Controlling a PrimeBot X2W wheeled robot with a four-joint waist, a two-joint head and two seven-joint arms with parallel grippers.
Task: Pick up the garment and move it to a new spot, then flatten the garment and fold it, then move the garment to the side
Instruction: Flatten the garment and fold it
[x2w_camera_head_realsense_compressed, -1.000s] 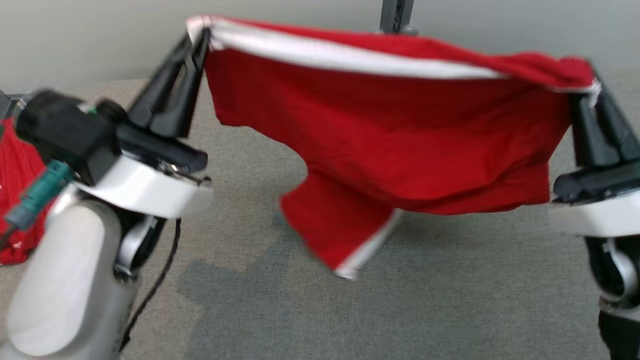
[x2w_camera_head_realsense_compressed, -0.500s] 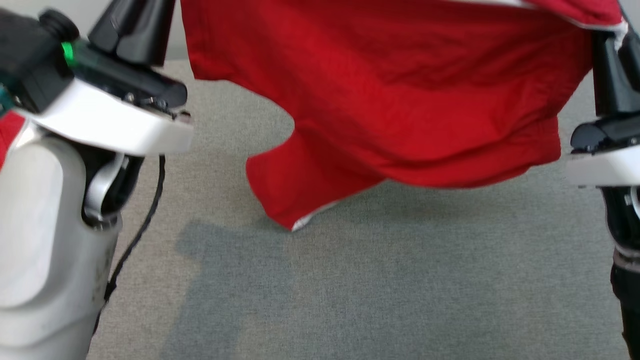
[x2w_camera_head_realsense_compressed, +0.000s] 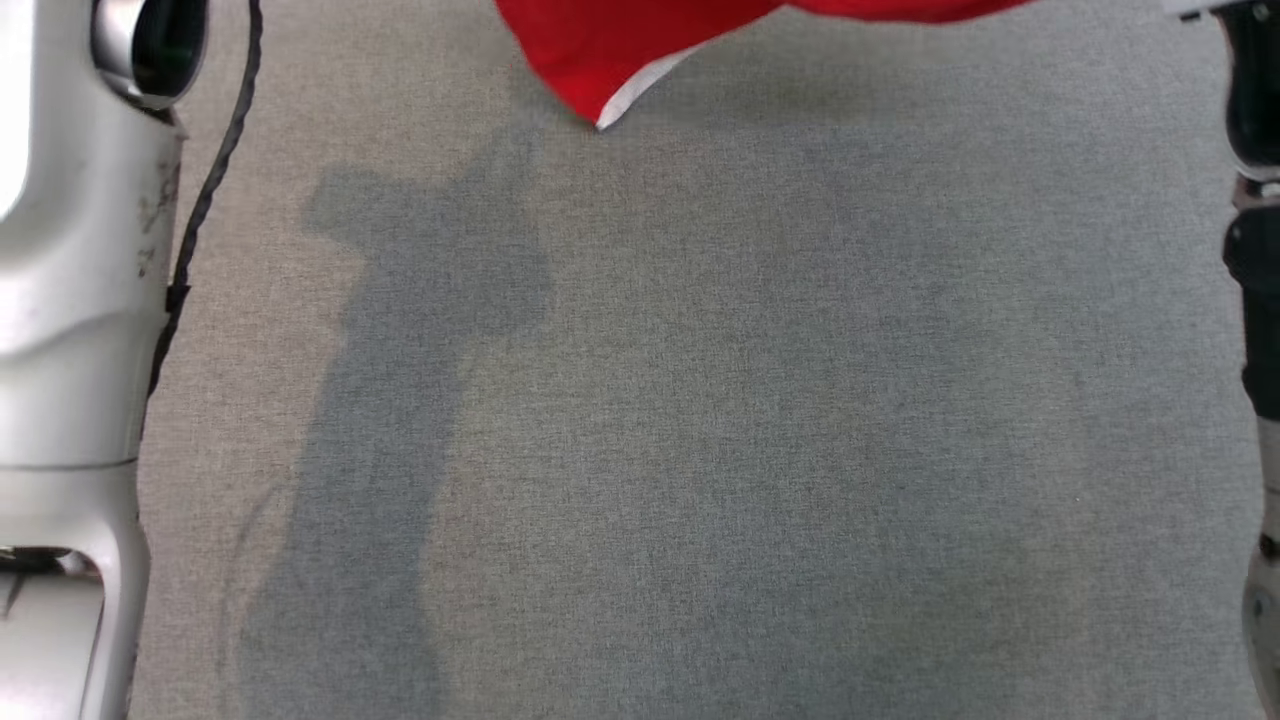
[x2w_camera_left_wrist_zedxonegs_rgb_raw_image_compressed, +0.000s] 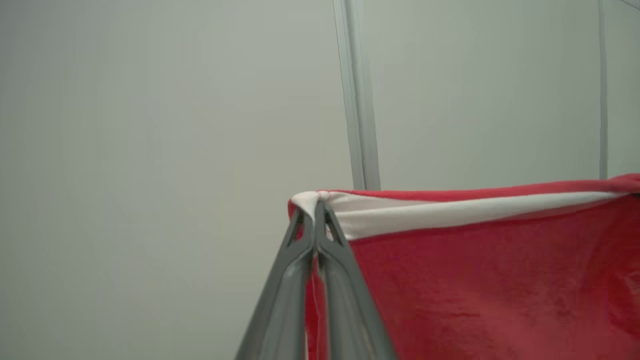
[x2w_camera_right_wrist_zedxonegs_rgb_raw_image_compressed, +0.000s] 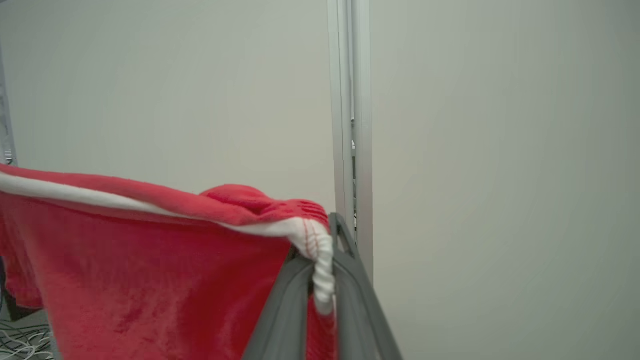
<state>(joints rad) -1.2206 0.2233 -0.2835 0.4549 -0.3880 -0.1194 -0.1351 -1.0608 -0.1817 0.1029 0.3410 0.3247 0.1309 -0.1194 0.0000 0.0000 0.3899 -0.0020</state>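
1. Lying under the load, the grey fabric-covered table (x2w_camera_head_realsense_compressed: 700, 450) runs across the centre and bottom of the head view. Half a second ago this view held both grippers and most of the red cloth. The whole picture has shifted, so I judge that the camera has tipped down, not that the cloth has flown up.
2. The red garment (x2w_camera_head_realsense_compressed: 600, 50) is off the table. In the head view its lower part hangs at the top edge. In the wrist views it is stretched as a sheet between the two arms, at right centre for the left wrist and lower left for the right wrist.
3. The pale left forearm (x2w_camera_head_realsense_compressed: 60, 250) stands along the left edge of the head view, with a black cable (x2w_camera_head_realsense_compressed: 200, 220) beside it.
4. The left gripper (x2w_camera_left_wrist_zedxonegs_rgb_raw_image_compressed: 316, 207) is pressed together on one white-banded corner, at bottom centre of its view.
5. The right gripper (x2w_camera_right_wrist_zedxonegs_rgb_raw_image_compressed: 320, 245) pinches the other corner, where the white band is rolled between its fingers.
6. The white-edged tip (x2w_camera_head_realsense_compressed: 625, 95) dangles lowest, at top centre. The carry seems under way, and laying the cloth flat comes next.
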